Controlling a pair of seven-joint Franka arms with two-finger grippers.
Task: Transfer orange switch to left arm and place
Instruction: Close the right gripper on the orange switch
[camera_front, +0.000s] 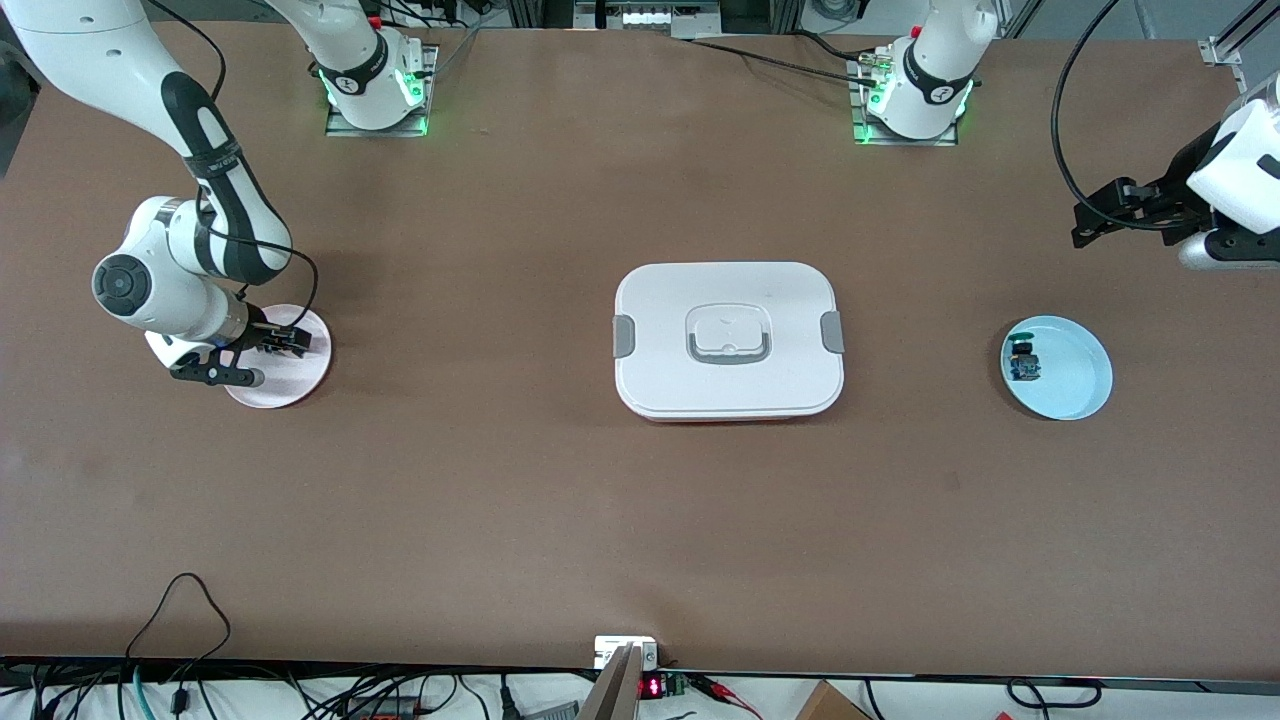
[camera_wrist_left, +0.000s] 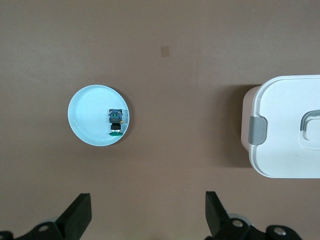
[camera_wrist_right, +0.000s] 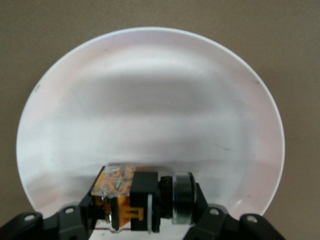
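The orange switch (camera_wrist_right: 134, 199), a small black cylinder with orange parts and a clear cap, lies on its side on a pale pink plate (camera_wrist_right: 150, 100). My right gripper (camera_wrist_right: 142, 212) is shut on it, one black finger pressed to each end. The plate (camera_front: 290, 390) lies at the right arm's end of the table, and the right gripper (camera_front: 287, 342) is down on it. The white lidded box (camera_front: 728, 340) sits mid-table between the arms. My left gripper (camera_front: 1088, 222) waits open in the air near the left arm's end; its fingers (camera_wrist_left: 80, 212) stand wide apart over bare table.
A light blue plate (camera_front: 1078, 385) holding a small blue-and-green component (camera_front: 1024, 362) lies toward the left arm's end. It also shows in the left wrist view as the blue plate (camera_wrist_left: 87, 117), with the box (camera_wrist_left: 285, 130) beside it. Cables run along the table's front edge.
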